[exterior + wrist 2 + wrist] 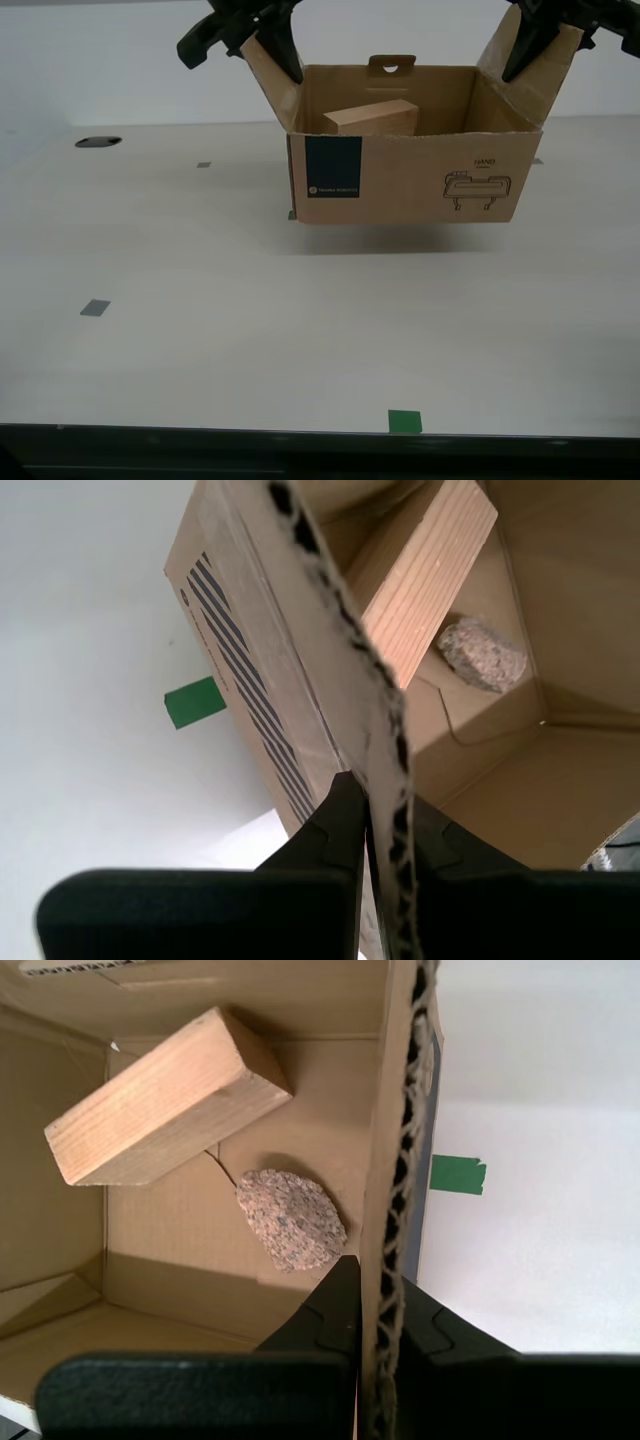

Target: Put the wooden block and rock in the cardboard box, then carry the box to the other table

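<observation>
Inside the cardboard box [420,185] (flaps clamped by my first gripper [378,1305] and second gripper [378,820]), rock [291,1219] half-hidden.

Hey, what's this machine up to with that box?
It's holding a cardboard box with both arms. My first gripper and my second gripper are each clamped on a side flap. Inside lie a wooden block, tilted against a wall, and a rock on the bottom. A shadow under the box suggests it hangs just above the table.
</observation>
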Controlling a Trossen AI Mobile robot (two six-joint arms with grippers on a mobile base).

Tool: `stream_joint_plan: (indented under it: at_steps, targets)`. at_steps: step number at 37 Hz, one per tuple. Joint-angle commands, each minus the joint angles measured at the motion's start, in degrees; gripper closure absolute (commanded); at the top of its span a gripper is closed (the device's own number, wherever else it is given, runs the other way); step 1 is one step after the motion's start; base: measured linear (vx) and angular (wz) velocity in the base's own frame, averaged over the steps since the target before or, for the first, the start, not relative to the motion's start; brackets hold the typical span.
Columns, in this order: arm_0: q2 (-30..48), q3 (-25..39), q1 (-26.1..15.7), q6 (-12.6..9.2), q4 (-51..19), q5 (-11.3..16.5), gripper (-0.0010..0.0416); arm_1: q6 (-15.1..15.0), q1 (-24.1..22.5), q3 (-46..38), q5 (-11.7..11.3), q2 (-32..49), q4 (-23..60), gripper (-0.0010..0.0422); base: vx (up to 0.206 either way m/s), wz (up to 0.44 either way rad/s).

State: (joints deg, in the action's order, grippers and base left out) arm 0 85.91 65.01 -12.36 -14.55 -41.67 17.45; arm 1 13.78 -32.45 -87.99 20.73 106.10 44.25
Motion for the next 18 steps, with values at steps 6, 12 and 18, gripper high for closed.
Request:
stream_joint_plan:
  at_steps: [6, 12, 18]
  targets:
    - [-0.04, -0.20, -0.07, 2.51, -3.58, 0.94, 0.0406, 2.19, -0.20, -0.09, 1.31, 0.02, -1.03, 0.0413, 0.000, 0.000]
    - [-0.04, -0.17, -0.07, 3.08, -3.89, 0.96, 0.0406, 2.64, -0.22, -0.07, 0.31, 0.02, -2.47, 0.0413, 0.000, 0.000]
    - [-0.04, -0.20, -0.07, 3.02, -3.85, 0.96, 0.0406, 2.97, -0.22, -0.07, 0.33, 0.02, -2.64, 0.0413, 0.000, 0.000]
